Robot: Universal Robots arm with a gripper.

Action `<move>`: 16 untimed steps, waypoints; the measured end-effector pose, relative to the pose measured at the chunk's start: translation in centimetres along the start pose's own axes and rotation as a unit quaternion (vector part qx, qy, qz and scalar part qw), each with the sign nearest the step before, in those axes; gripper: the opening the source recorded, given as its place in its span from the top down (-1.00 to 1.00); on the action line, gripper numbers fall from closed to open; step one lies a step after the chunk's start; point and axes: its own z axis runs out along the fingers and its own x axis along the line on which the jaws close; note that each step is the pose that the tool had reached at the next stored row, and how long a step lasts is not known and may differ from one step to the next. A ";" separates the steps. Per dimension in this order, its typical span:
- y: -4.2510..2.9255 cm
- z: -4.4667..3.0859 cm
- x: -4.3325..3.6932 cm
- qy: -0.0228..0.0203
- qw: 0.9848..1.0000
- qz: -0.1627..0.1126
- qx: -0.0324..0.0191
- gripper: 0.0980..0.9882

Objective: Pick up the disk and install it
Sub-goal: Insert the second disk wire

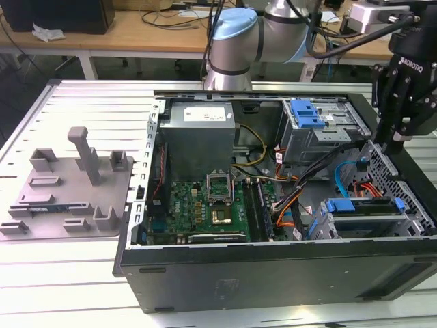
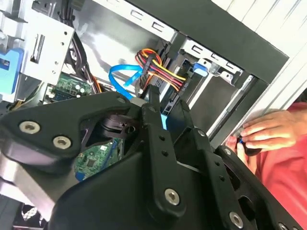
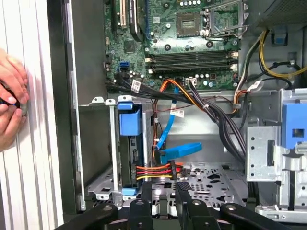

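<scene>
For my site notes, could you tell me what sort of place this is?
Probably a robotics lab or workshop: an open computer case lies on a slotted metal table, with cable-strewn wooden benches behind the arm.

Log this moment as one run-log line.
gripper: partly closed, over the open computer case | disk: seated in its bay with blue rails, cables plugged | hand: resting outside the case wall

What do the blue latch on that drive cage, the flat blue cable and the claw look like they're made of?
The blue latch looks like moulded plastic: even colour, soft sheen. The cage around it looks like bare sheet metal, grey with folded edges. The flat blue cable seems a flexible plastic-sheathed ribbon, since it bends in a loop. The claw is matt black, metal or hard plastic; its bolted links suggest metal.
</scene>
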 end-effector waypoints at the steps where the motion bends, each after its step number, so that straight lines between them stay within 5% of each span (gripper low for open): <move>1: 0.13 -0.02 -0.13 0.002 1.000 -0.002 0.000 0.47; 3: 0.57 -0.04 -0.39 0.013 1.000 -0.010 0.001 0.47; 7: 1.25 0.03 -0.65 0.024 0.999 -0.021 0.002 0.47; 16: 1.96 1.51 -0.92 0.024 0.999 -0.038 0.005 0.47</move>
